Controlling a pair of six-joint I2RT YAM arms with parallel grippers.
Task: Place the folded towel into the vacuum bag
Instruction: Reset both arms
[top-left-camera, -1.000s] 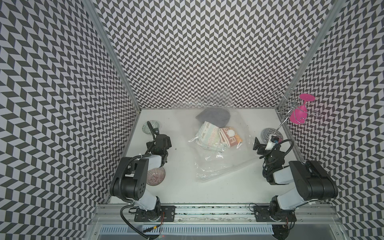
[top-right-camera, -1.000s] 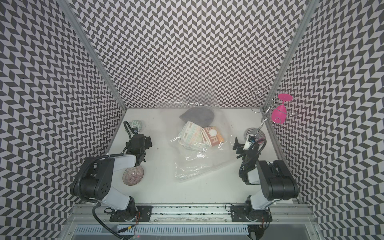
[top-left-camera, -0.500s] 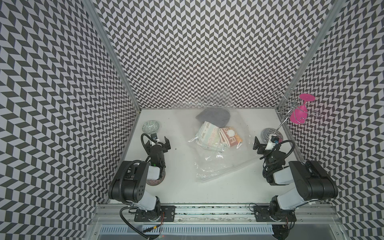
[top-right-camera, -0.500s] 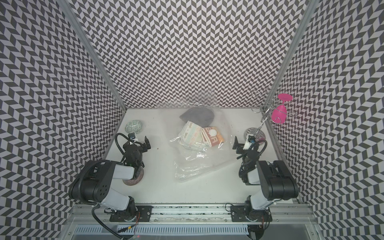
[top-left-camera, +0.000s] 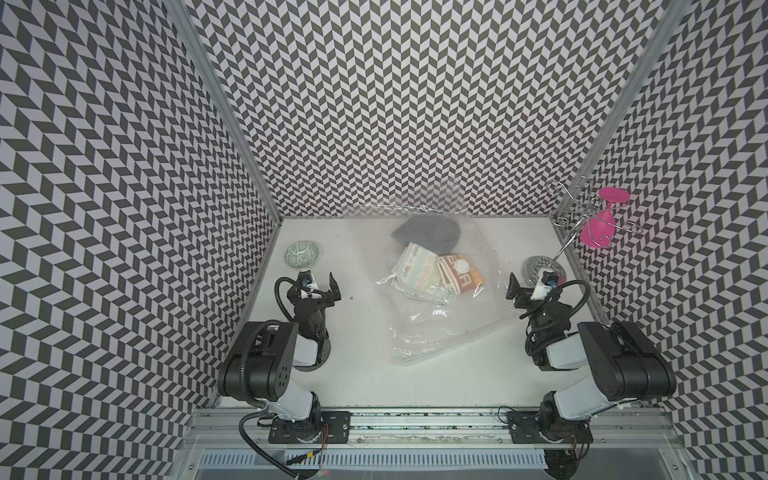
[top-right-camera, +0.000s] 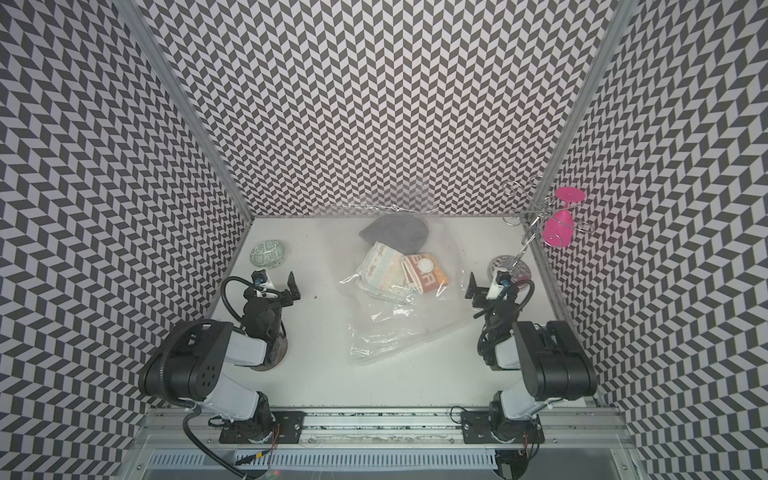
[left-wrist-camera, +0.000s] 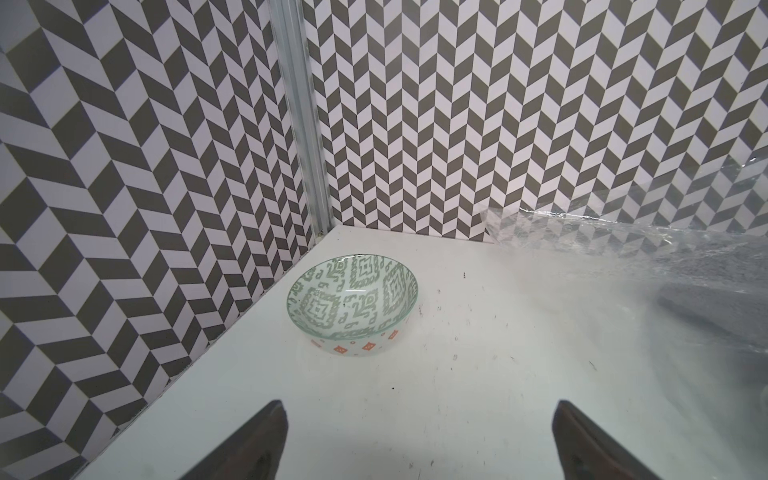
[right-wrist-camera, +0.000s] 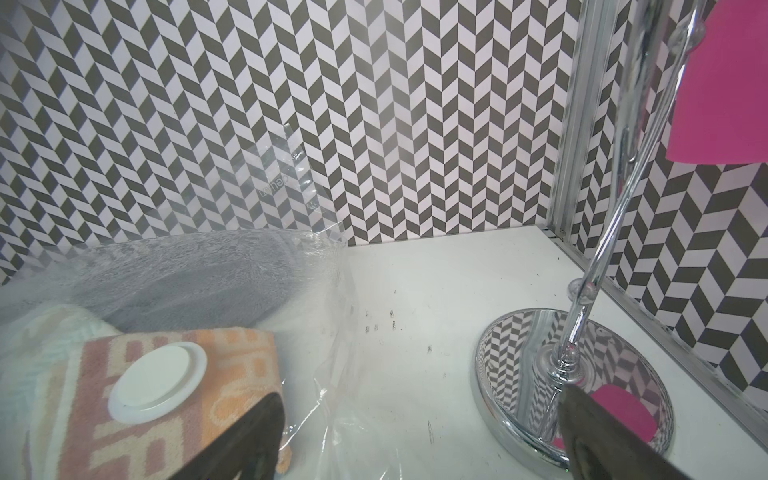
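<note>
The left gripper (top-left-camera: 319, 286) stood with its jaws spread wide and nothing between them, well above the table (top-left-camera: 374, 386) near the patterned bowl (top-left-camera: 302, 253). The right gripper (top-left-camera: 527, 289) was just as wide and just as empty, between the edge of the vacuum bag (top-left-camera: 440, 328) and the chrome base (top-left-camera: 536, 266) of the glass rack, with a pink glass (top-left-camera: 598, 226) hanging above. The bag lay across the middle of the table, its far end leaning up the back wall. Under its plastic showed a grey towel (top-left-camera: 428, 232), a pale patterned towel (top-left-camera: 417, 270) and an orange towel (top-left-camera: 465, 282), the last directly beneath the white valve cap (top-left-camera: 461, 264). Which one the task meant could not be told, but no towel lay outside, so the placing looked done and the step in hand was most likely to leave things alone. To do that well, each arm would need to keep its open fingers off the crinkly film, since a snagged fold could drag the bag and shift the towels. The right arm had little room between bag and rack base, and would do best to lift before swinging.
</note>
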